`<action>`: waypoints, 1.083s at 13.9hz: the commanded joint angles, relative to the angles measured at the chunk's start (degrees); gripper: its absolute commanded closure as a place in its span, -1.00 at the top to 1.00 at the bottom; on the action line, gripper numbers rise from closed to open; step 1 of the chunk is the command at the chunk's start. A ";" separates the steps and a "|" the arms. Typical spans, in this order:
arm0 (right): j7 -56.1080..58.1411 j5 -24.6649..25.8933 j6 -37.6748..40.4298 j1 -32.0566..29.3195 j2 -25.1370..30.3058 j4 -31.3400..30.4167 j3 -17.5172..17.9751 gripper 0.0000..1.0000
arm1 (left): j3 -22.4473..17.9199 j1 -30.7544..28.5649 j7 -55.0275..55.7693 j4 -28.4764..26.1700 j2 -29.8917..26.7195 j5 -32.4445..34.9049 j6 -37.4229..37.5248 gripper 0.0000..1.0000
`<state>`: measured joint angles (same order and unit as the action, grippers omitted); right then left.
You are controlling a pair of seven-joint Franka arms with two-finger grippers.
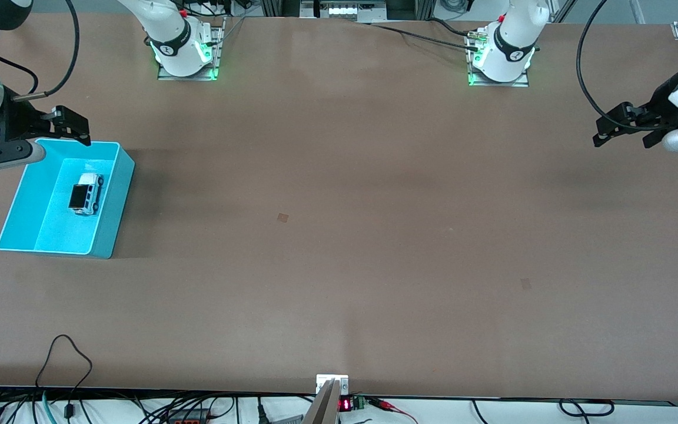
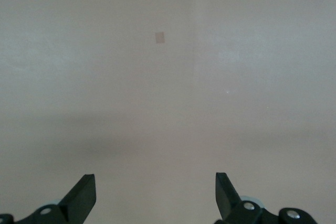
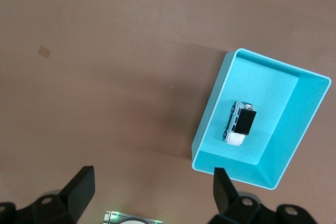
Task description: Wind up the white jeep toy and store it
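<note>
Lettering nowhere legible. White jeep toy (image 1: 86, 194) upright on the floor of the cyan bin (image 1: 24, 194), apart from its walls, at the right arm's end of the table (image 1: 339, 235). Right gripper (image 1: 71, 126) spread, empty, over the bin's edge. Left gripper (image 1: 624, 126) spread, empty, over bare tabletop at the left arm's end.
</note>
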<state>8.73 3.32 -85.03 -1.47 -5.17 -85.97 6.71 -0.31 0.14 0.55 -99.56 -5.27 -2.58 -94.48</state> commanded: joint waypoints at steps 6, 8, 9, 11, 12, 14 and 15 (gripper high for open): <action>-10.14 -0.50 -0.66 5.25 -0.01 -0.95 -2.85 1.00 | 0.57 -0.31 -0.63 -1.25 -1.59 1.00 -0.97 1.00; -10.14 -0.59 -1.53 5.34 -0.01 -1.04 -2.85 1.00 | 0.57 -0.31 -0.63 -1.16 -1.59 1.00 -0.97 1.00; -10.14 -0.59 -1.63 5.25 0.07 -1.04 -2.85 1.00 | 0.57 -0.31 -0.63 -0.99 -1.59 1.00 -0.97 1.00; -10.14 -0.59 -1.63 5.25 0.43 -0.95 -2.76 1.00 | 0.57 -0.31 -0.63 -0.99 -1.59 1.00 -0.97 1.00; -11.01 -0.59 -1.63 5.25 0.43 -0.95 -2.76 1.00 | 0.57 -0.31 -0.63 -0.99 -1.59 1.00 -0.97 1.00; -11.19 -0.50 -1.63 5.17 0.60 -0.95 -2.85 1.00 | 0.57 -0.31 -0.55 -0.99 -1.59 1.00 -0.97 1.00; -11.28 -0.42 -1.72 4.82 0.60 -0.87 -2.85 1.00 | 0.57 -0.31 -0.46 -0.99 -1.59 0.91 -0.97 1.00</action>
<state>-1.53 3.31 -86.40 3.11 -5.38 -86.60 4.45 -0.15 0.14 0.55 -99.72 -5.66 -2.56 -94.92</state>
